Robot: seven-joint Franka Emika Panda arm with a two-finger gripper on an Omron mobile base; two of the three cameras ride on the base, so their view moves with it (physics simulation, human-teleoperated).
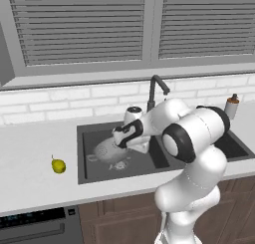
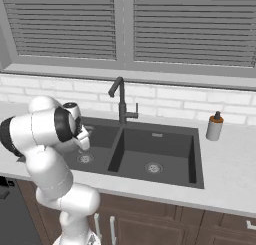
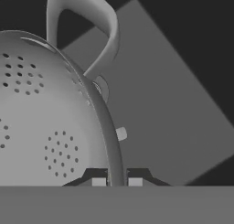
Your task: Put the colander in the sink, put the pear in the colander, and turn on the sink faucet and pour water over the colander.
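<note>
Judged at roughly a third of the way through, with the first step nearly finished and two whole steps left.

Sink (image 1: 92,173): dark double basin sunk in the pale counter (image 1: 30,183), taking up the middle of the left base view. Colander (image 1: 107,151): down inside the left-hand basin, tipped a little, at about nine o'clock from the arm's elbow; whether its feet rest on the basin floor cannot be told. Claw (image 3: 117,182): nearly shut, fingertips pinching the colander's rim from either side in the hand view, one loop handle (image 3: 87,22) standing at twelve o'clock above the grip. Not yet let go, so the placing counts as unfinished.

Faucet (image 2: 120,101): tall dark gooseneck behind the divider, at twelve o'clock from the basins, no stream running from it. Pear (image 1: 59,165): small and yellow-green, on the counter just left of the sink, at nine o'clock from the colander. Left to do: release the colander, fetch the pear into it, open the faucet and swing the spout over.

Around it: slatted window blinds (image 2: 165,24) at twelve o'clock, white brick backsplash (image 1: 50,106) under the sill, small bottle with an orange top (image 2: 215,126) at three o'clock, brown cabinet doors (image 2: 160,221) at six o'clock.
</note>
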